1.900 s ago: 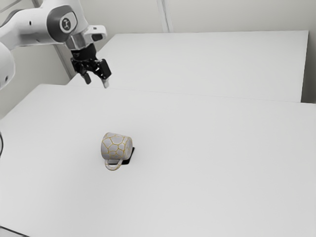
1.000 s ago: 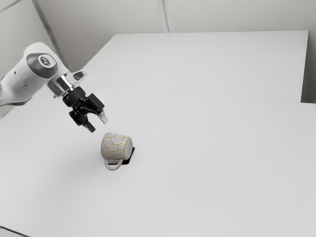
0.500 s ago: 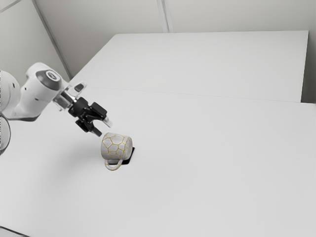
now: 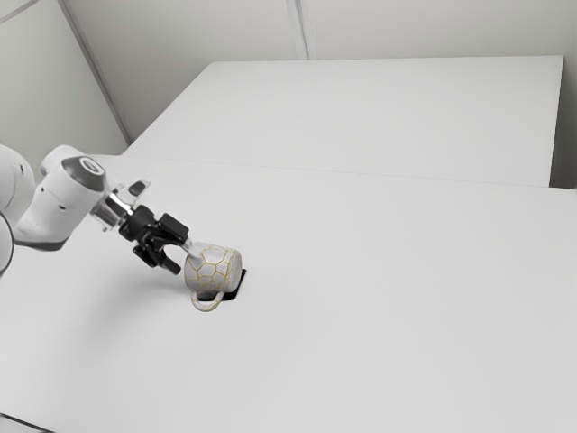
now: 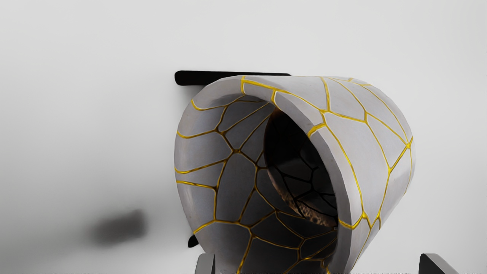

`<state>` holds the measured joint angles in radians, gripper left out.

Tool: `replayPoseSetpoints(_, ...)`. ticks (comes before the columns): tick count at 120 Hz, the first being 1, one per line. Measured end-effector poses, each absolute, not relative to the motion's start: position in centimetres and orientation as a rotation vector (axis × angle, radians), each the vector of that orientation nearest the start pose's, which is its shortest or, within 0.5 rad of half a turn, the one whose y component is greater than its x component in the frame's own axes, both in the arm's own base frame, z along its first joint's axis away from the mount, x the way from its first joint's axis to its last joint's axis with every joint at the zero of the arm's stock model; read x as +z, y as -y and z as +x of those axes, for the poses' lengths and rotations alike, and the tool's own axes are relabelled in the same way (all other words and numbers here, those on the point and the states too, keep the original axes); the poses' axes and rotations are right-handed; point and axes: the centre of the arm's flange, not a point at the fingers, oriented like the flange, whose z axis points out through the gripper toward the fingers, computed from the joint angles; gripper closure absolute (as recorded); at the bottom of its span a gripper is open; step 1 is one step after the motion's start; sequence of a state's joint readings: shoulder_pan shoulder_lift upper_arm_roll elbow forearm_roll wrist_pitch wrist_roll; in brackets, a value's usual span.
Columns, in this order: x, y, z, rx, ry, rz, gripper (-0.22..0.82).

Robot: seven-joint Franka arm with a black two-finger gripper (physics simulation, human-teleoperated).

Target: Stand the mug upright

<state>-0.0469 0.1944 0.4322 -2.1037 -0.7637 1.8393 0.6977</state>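
Observation:
The grey mug with gold crack lines (image 4: 213, 269) lies on its side on the table, its handle toward the near edge of the exterior view. My gripper (image 4: 183, 258) is open at the mug's end on the exterior view's left, its fingers spread apart. In the wrist view the mug (image 5: 373, 133) turns its open mouth toward my hand, and its dark inside can be seen. The fingertips of my gripper (image 5: 317, 264) stand wide apart across the mug's rim. Whether either finger touches the mug, I cannot tell.
A flat black object (image 4: 242, 281) lies partly under the mug, and its edge (image 5: 228, 76) sticks out beside the rim. The white table (image 4: 379, 298) stretches away around it, with another white surface (image 4: 388, 117) behind.
My arm has come down, bringing the open gripper from high above the table to the mug's mouth. The mug lies where it was.

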Motion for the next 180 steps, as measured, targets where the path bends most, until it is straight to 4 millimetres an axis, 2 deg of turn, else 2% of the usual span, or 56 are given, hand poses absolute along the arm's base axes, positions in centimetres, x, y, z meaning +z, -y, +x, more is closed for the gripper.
replayPoseSetpoints(31,32.0,-12.8,51.5,-0.043,-0.065,2.358,0.03)
replayPoseSetpoints(40,32.0,-12.3,51.0,-0.042,-0.069,2.333,0.04)
replayPoseSetpoints(64,32.2,-11.9,50.7,-0.023,-0.070,2.304,0.15)
replayPoseSetpoints(76,32.3,-11.5,50.9,-0.015,-0.065,2.296,0.27)
replayPoseSetpoints(98,32.7,-10.8,51.2,-0.003,-0.047,2.292,0.57)
replayPoseSetpoints(118,33.0,-10.3,51.3,0.000,-0.030,2.292,0.71)
replayPoseSetpoints(131,33.2,-10.3,51.4,0.007,-0.025,2.294,0.74)
replayPoseSetpoints(162,35.4,-9.8,51.6,0.049,0.028,2.321,0.78)
replayPoseSetpoints(180,37.9,-9.0,51.6,0.073,0.155,2.429,0.78)
